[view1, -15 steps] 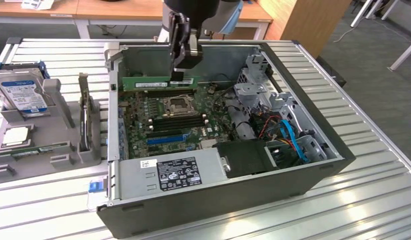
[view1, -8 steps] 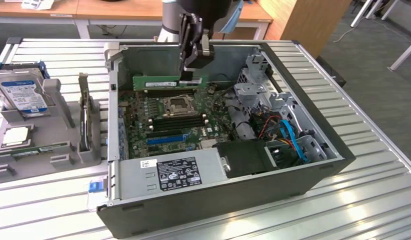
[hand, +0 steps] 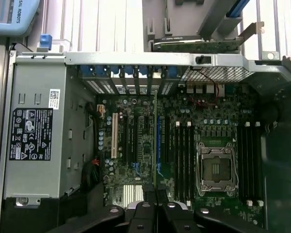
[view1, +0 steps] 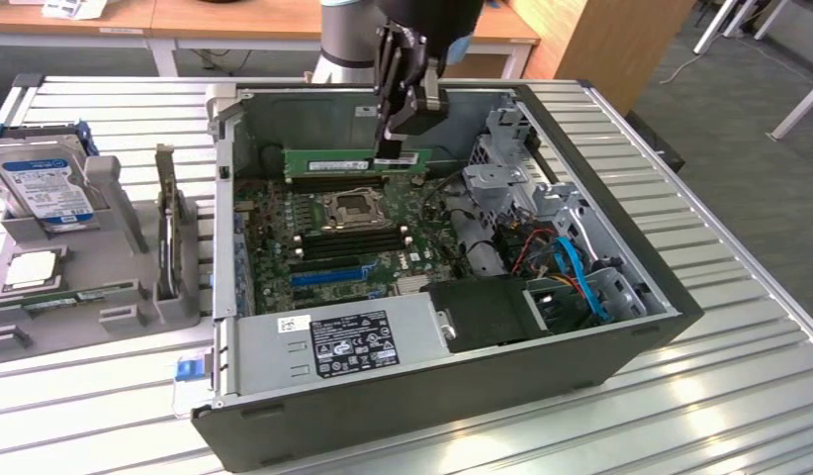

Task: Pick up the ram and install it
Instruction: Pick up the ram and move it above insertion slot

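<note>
In the exterior view my gripper [view1: 392, 153] hangs over the far part of the open computer case and is shut on the ram [view1: 330, 161]. The ram is a long green stick held level, lengthwise along the case's back wall, just above the motherboard [view1: 380, 262]. Black memory slots [view1: 351, 240] lie on either side of the CPU socket [view1: 354, 208]. The wrist view looks straight down past my gripper [hand: 155, 190] onto the board. There the ram [hand: 155, 141] shows edge-on as a thin dark line just left of the blue expansion slot [hand: 159, 145].
A grey power supply [view1: 340, 341] fills the near corner of the case. Drive cages and cables [view1: 552, 247] crowd the exterior view's right side. A grey fixture [view1: 117, 307] with a hard drive [view1: 44, 183] stands at the exterior view's left. The case walls [view1: 228, 198] rise around the board.
</note>
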Motion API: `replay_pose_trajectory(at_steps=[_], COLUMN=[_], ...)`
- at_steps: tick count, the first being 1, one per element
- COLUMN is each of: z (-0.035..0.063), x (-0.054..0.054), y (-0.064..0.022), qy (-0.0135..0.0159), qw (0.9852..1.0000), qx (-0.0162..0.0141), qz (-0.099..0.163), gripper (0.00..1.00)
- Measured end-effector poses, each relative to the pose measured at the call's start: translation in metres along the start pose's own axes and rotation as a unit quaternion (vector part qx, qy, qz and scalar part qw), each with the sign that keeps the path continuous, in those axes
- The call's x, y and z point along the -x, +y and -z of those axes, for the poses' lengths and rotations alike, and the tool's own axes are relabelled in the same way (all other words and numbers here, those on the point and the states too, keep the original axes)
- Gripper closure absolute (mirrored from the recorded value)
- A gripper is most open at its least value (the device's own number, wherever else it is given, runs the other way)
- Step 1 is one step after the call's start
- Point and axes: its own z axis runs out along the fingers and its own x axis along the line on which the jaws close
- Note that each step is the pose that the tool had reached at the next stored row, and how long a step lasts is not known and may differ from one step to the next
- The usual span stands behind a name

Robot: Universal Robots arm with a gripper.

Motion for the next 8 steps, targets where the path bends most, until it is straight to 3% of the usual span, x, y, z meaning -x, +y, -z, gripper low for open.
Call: replay_pose_trajectory(at_steps=[8], z=[0.0002], x=[0.0001], y=[-0.0016], qy=[0.0], qw=[1.0], qx=[0.0], qz=[0.0], gripper=[0.88])
